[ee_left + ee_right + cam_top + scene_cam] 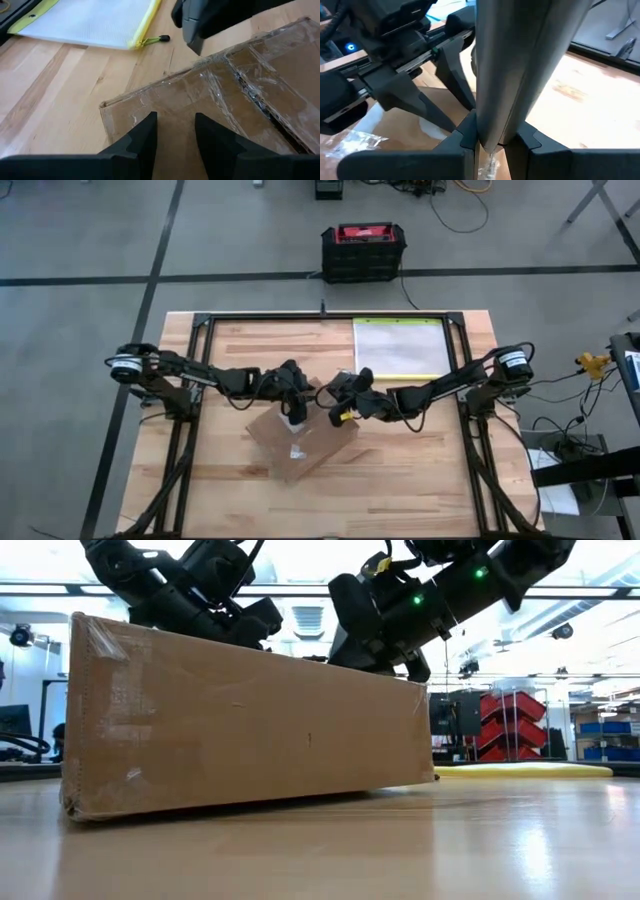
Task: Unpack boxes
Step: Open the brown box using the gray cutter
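The brown cardboard box (300, 445) lies flat on the table's middle, clear tape along its top seam (250, 90). My left gripper (175, 135) stands open over the box's top near one corner, fingers slanting down. My right gripper (492, 147) is shut on a smooth grey bar-like tool (520, 55). It hovers at the box's far edge, opposite the left gripper (297, 408). In the left wrist view the grey tip (194, 40) hangs just above the taped edge. The tool's far end is out of the right wrist view. My left gripper has its open fingers (142, 137) low over the box's top face; I cannot tell whether they touch the cardboard. My right gripper pinches the grey tool's narrow end (490, 137) between its two fingers. The tool runs back up from the fingertips toward the wrist camera, and its narrow end slants down toward the box.
A clear pouch with a yellow-green edge (398, 348) lies flat at the table's far right. A black-and-red case (363, 250) stands on the floor beyond the far edge. Bare wood lies along the near edge (400, 500). A black frame (200, 330) rims the table.
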### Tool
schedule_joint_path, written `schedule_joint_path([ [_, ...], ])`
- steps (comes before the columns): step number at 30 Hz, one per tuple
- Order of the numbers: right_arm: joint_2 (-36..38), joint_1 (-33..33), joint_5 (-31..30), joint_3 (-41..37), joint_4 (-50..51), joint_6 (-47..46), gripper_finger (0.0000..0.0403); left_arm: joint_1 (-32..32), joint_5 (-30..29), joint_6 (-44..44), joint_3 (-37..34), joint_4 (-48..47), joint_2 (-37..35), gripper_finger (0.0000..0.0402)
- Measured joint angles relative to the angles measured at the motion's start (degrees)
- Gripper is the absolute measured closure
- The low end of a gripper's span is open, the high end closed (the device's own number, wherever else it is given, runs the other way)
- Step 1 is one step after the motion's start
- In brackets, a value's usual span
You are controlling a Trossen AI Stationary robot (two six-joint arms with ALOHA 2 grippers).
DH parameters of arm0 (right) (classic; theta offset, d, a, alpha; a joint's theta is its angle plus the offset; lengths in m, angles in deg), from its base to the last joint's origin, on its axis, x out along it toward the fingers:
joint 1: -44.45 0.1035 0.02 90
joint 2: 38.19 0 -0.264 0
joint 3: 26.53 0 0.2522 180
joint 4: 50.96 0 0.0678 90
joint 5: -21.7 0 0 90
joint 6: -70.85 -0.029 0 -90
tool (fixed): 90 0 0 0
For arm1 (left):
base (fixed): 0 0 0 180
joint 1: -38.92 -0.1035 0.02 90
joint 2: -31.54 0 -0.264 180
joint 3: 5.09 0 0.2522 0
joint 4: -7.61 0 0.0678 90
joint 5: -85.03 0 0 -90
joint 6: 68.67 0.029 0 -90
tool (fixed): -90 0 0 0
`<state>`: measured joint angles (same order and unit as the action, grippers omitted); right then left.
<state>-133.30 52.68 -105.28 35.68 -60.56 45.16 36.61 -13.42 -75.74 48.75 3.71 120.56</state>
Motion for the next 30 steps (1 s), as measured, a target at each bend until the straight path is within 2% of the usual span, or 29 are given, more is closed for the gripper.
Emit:
schedule_joint_path([
  [11,-3.2,-0.4,-1.8,0.9,-2.0,0.2,0.0363,0.0,-0.1,0.1,-0.1,0.0,0.1,0.0284],
  [25,-4.1,0.6,-3.7,3.8,4.3,0.1,0.0363,0.0,-0.2,-1.0,-0.1,-0.1,0.1,0.0284],
  [30,-4.1,2.7,-5.3,3.8,5.7,-0.6,0.0363,0.1,-3.0,-2.7,0.0,-1.3,0.1,0.0284],
])
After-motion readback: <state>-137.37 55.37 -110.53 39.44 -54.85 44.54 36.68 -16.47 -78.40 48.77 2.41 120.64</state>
